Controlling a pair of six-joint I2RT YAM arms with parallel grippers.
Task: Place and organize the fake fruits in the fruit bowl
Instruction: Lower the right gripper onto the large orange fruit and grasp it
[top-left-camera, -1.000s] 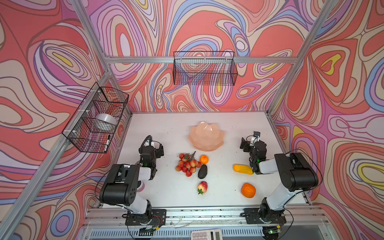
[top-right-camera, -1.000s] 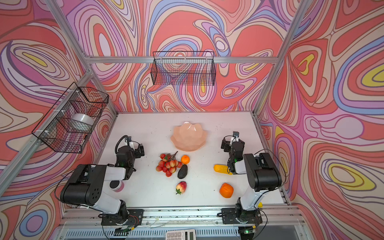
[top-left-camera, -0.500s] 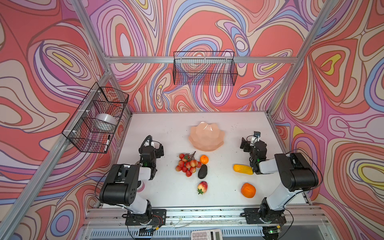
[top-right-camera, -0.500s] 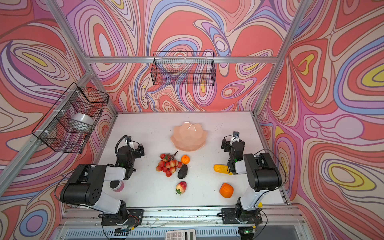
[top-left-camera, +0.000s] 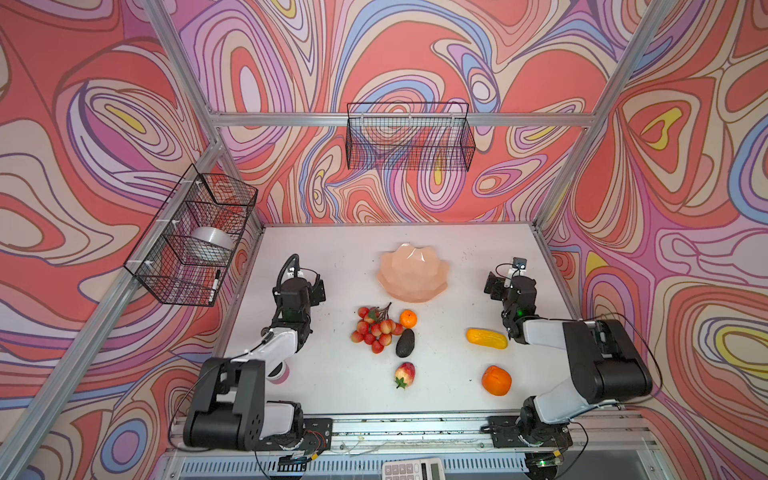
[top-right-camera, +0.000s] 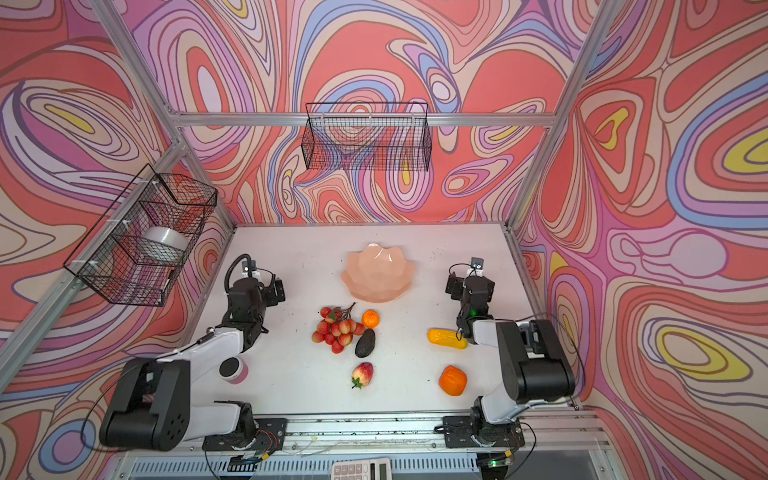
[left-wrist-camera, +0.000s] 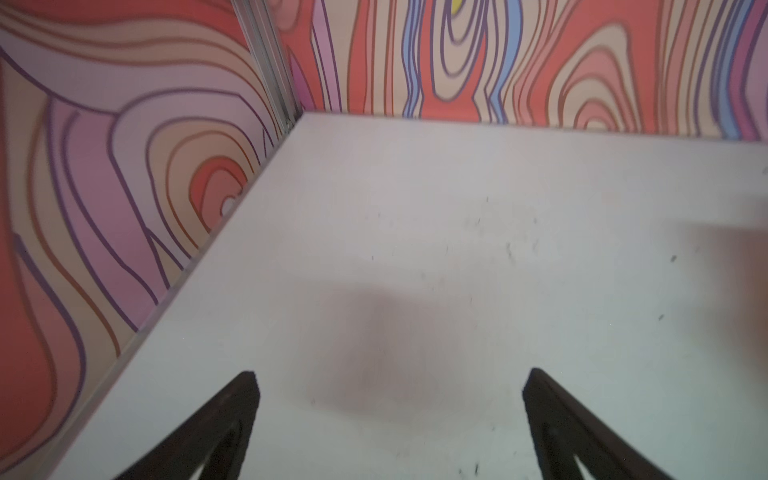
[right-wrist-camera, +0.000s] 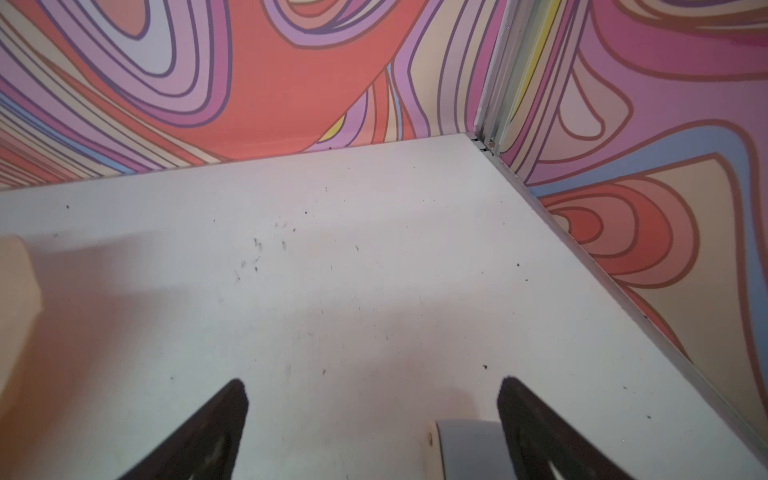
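so far only the arms have shifted: against the views from a second ago, both tools sit a little higher and every fruit lies where it lay. the left tool (left-wrist-camera: 391, 372) is spread wide over the bare bench (left-wrist-camera: 415, 228) with nothing between its fingers, facing the far left corner. the right tool (right-wrist-camera: 372, 379) is just as wide and just as empty, facing the far right corner.

the fruit bowl (top-left-camera: 413, 274) stands empty at the far middle of the bench, between the two tools and apart from both. all the fruits lie outside it. the bunch of red-pink balls (top-left-camera: 376, 328) is just in front of the bowl, with the small orange (top-left-camera: 408, 318) just beside it and the dark avocado (top-left-camera: 405, 343) at the bunch's near right edge, touching or nearly so. the red-yellow peach (top-left-camera: 405, 374) lies alone closer to the front. the long yellow-orange fruit (top-left-camera: 486, 338) rests near the right arm's wrist, and the larger orange (top-left-camera: 496, 380) sits toward the front right.

the fruits' stillness suggests the task has not really begun: no fruit is placed and no reach is under way. the long fruit looks like the easiest first pick for the right tool, and the bunch for the left. since the bowl is shallow, round fruits may roll once dropped in.
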